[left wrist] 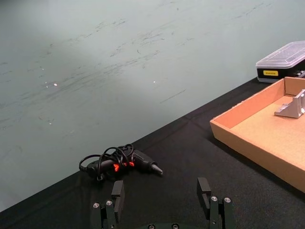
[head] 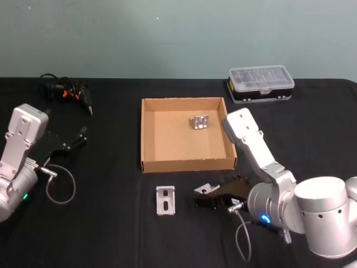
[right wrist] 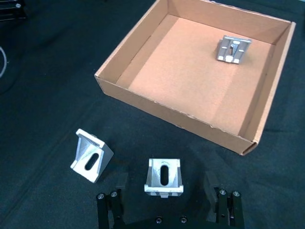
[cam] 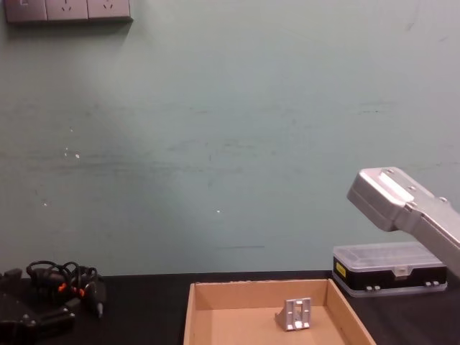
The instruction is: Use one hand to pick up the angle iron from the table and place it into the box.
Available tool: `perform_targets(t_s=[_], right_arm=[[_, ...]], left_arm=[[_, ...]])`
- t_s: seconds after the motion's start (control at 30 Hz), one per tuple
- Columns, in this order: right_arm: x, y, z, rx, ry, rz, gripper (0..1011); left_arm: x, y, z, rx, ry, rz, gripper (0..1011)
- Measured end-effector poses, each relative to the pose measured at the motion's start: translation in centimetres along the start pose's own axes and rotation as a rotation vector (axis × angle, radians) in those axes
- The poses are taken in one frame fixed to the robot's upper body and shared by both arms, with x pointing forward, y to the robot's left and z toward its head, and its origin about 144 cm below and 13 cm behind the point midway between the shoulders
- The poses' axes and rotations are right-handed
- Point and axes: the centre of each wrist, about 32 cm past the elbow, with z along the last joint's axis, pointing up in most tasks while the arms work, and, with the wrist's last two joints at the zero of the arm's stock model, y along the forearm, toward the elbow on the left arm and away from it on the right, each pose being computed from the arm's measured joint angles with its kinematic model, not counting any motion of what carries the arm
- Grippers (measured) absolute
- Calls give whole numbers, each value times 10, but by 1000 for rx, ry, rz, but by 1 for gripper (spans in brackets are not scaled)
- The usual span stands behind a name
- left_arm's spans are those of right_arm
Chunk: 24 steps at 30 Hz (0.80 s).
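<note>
Three silver angle irons show. One rests inside the tan box point(head: 149, 134) near its far right point(head: 198, 121) point(right wrist: 232, 49) point(cam: 297, 314). Another lies on the black table point(head: 111, 223) in front of the box point(head: 165, 200) point(right wrist: 90, 155). The third angle iron point(right wrist: 164, 177) point(head: 207, 189) sits on the table between the spread fingers point(right wrist: 119, 183) of my right gripper point(head: 205, 196) point(right wrist: 165, 183), which is open and low around it, not touching its sides. My left gripper point(head: 75, 139) point(left wrist: 161, 191) is open and holds nothing at the table's left.
A clear-lidded black plastic case point(head: 261, 84) point(cam: 388, 267) stands behind the box at the right. A black tool with tangled cable point(head: 70, 92) point(left wrist: 121, 163) lies at the far left. My right forearm point(head: 251, 142) hangs over the box's right wall.
</note>
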Motion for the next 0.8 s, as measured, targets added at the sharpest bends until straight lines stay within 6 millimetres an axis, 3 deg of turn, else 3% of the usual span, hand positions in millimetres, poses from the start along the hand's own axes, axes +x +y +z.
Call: perform_targets(t_s=[0.3,0.4,0.63,0.8], right_arm=[[0,1,0,2,0,3,998],[0,0,0,1,0,3,955],[0,0,0,1,0,2,787],[0,0,0,1,0,1,609]], left_arm=[[0,0,0,0,0,0,1000],[0,0,0,0,0,0,1000],[0,0,0,0,0,0,1000],[0,0,0,0,0,0,1000]])
